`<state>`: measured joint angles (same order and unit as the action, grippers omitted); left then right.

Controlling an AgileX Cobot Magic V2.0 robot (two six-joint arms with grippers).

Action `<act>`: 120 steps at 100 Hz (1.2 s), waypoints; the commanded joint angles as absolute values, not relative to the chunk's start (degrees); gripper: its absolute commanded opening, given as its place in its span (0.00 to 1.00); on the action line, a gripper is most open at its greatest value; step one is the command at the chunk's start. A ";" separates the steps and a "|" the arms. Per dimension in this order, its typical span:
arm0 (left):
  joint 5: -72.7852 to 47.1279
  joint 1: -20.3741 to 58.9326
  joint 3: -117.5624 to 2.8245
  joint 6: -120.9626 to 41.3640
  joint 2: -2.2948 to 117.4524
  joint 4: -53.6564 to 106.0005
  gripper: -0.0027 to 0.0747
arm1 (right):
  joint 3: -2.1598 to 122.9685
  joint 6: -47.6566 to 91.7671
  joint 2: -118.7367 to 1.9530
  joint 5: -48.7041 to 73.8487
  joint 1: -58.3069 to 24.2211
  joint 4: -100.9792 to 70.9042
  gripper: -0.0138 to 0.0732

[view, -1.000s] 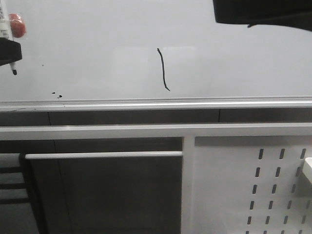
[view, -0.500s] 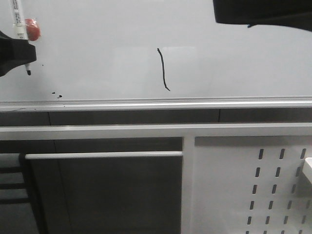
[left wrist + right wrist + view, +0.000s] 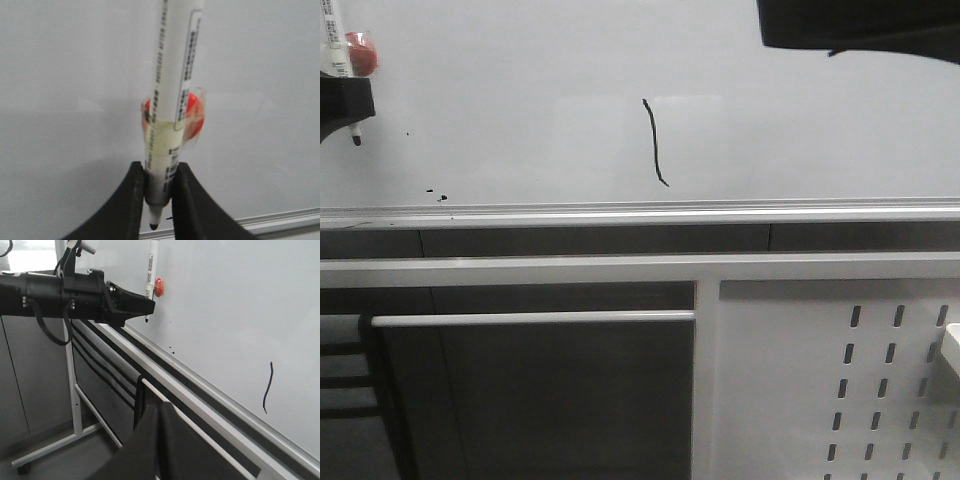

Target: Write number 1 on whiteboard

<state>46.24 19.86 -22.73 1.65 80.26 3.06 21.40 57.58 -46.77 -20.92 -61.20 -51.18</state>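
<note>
The whiteboard [image 3: 520, 80] fills the upper front view, with a silver edge rail along its lower side. The number 1 [image 3: 654, 142], a thin black wavy stroke with a small hook, is on it near the middle; it also shows in the right wrist view [image 3: 268, 388]. My left gripper [image 3: 340, 110] is at the far left edge, shut on a white marker [image 3: 167, 100] with a red piece taped to it, tip pointing down, off the stroke. My right gripper [image 3: 159, 407] is shut and empty, above the board's rail.
Small black dots [image 3: 436, 193] mark the board near its lower left. A dark arm part [image 3: 860, 25] hangs at the top right. Below the rail are a white frame bar [image 3: 530, 318] and a white perforated panel [image 3: 880, 390].
My left gripper with the marker shifted right and slightly down, then back left and up toward the frame's edge. The stroke is unchanged.
</note>
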 commanded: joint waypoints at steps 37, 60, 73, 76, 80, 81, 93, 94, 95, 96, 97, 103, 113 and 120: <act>51.50 21.65 -27.77 0.38 82.44 4.65 0.01 | 22.81 57.96 -46.10 -25.63 -60.99 -50.16 0.10; 50.93 21.65 -28.39 -0.38 82.44 4.96 0.01 | 22.81 57.96 -46.10 -26.21 -60.99 -50.16 0.10; 50.39 21.65 -28.39 -0.38 82.67 4.84 0.01 | 22.81 57.96 -46.10 -26.21 -60.99 -50.16 0.10; 50.29 21.65 -28.39 -0.38 82.81 4.69 0.01 | 22.81 57.96 -46.10 -26.21 -60.99 -50.16 0.10; 50.29 21.65 -28.39 0.00 83.26 3.86 0.01 | 22.81 57.96 -46.10 -26.21 -60.99 -50.16 0.10; 50.29 21.65 -28.39 0.00 83.36 3.49 0.01 | 22.81 57.96 -46.10 -26.21 -60.99 -50.16 0.10; 49.74 23.05 -28.39 0.00 83.53 3.07 0.01 | 22.81 57.96 -46.10 -26.21 -60.99 -50.16 0.10; 49.85 23.16 -28.39 0.00 83.53 3.07 0.01 | 22.81 57.96 -46.10 -26.21 -60.99 -50.16 0.10; 49.84 23.40 -28.39 -0.38 83.53 3.07 0.01 | 22.81 57.96 -46.10 -26.21 -60.99 -50.16 0.10; 49.84 23.51 -28.39 -0.38 83.53 3.23 0.01 | 22.81 57.96 -46.10 -26.21 -60.99 -50.16 0.10; 49.84 23.74 -28.39 -0.38 83.53 3.24 0.01 | 22.81 57.96 -46.10 -26.21 -60.99 -50.16 0.10; 49.73 24.45 -28.39 -0.38 83.71 4.34 0.01 | 22.81 57.96 -46.10 -26.21 -60.99 -50.16 0.10; 49.73 25.59 -28.39 -0.38 84.91 5.14 0.01 | 22.81 57.96 -46.10 -26.21 -60.99 -50.16 0.10; 50.38 26.25 -28.39 -0.38 86.41 6.06 0.01 | 22.81 57.96 -46.10 -26.21 -60.99 -50.16 0.10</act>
